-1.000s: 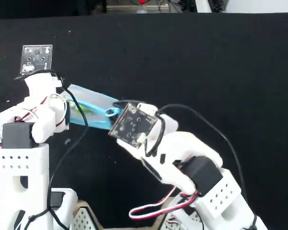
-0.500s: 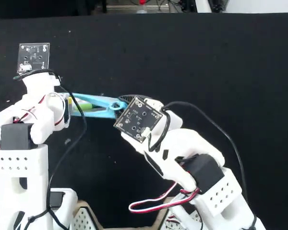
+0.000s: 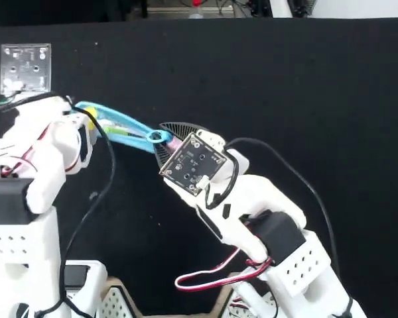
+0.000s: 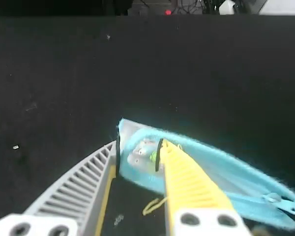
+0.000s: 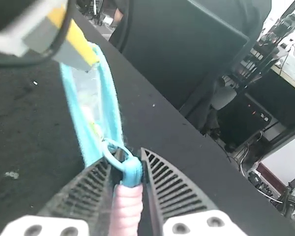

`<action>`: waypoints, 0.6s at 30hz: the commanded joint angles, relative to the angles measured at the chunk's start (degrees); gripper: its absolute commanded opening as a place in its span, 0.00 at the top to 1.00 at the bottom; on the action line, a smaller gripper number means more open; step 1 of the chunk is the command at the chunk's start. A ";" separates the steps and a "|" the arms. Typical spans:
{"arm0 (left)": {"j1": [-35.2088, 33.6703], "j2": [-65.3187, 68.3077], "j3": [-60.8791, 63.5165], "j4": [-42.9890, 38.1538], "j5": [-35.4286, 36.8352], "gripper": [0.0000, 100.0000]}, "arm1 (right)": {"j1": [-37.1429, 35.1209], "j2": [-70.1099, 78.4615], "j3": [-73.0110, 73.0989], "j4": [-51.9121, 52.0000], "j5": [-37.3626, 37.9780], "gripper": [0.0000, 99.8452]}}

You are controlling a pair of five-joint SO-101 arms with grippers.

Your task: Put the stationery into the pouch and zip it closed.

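A clear pouch with light-blue trim [image 3: 119, 124] hangs above the black table, stretched between both grippers. My left gripper [image 3: 86, 118] is open around the pouch's end [image 4: 137, 152], which sits between its yellow finger [image 4: 187, 177] and its grey finger. My right gripper [image 3: 167, 140] is shut on the blue zipper pull ring [image 5: 119, 160], with a pink tab [image 5: 125, 206] lying between its black ribbed fingers. The pouch [image 5: 96, 105] slopes down from the left gripper to the right one. Something green [image 4: 150, 156] shows through the clear side.
The black table [image 3: 305, 99] spreads wide to the right and behind the arms. Both arm bases and loose cables [image 3: 205, 281] crowd the near edge. Room clutter [image 3: 199, 8] lies beyond the far edge.
The left arm has risen and swung back to the left, lifting its end of the pouch. The pouch now slopes up towards the left. The right gripper has kept its hold and barely shifted.
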 commanded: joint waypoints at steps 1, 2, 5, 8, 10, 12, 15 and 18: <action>0.84 -0.79 -5.49 2.73 -0.35 0.85 | 0.70 -1.01 -0.40 -2.46 0.00 0.99; 0.84 -0.79 -5.41 2.99 -0.44 0.85 | 0.79 -1.01 -0.40 -2.73 0.00 0.99; 0.40 -0.79 -4.53 2.99 -0.53 0.85 | 0.88 0.57 -0.84 -3.60 0.00 0.99; 0.40 -0.79 -5.49 4.40 -0.53 0.85 | 0.88 4.26 -1.98 -4.40 0.00 0.99; 0.40 -0.79 -7.52 6.86 -0.53 0.85 | 0.97 6.81 -3.56 -4.57 0.00 0.99; 0.40 -0.79 -10.42 10.37 -0.62 0.85 | 0.97 8.75 -5.41 -4.57 0.00 0.99; 0.40 -0.79 -14.11 15.74 -2.90 0.85 | 0.97 10.33 -8.13 -4.31 -0.09 0.99; 0.40 -0.79 -17.01 20.13 -6.42 0.85 | 0.97 11.47 -10.15 -4.31 -0.09 0.99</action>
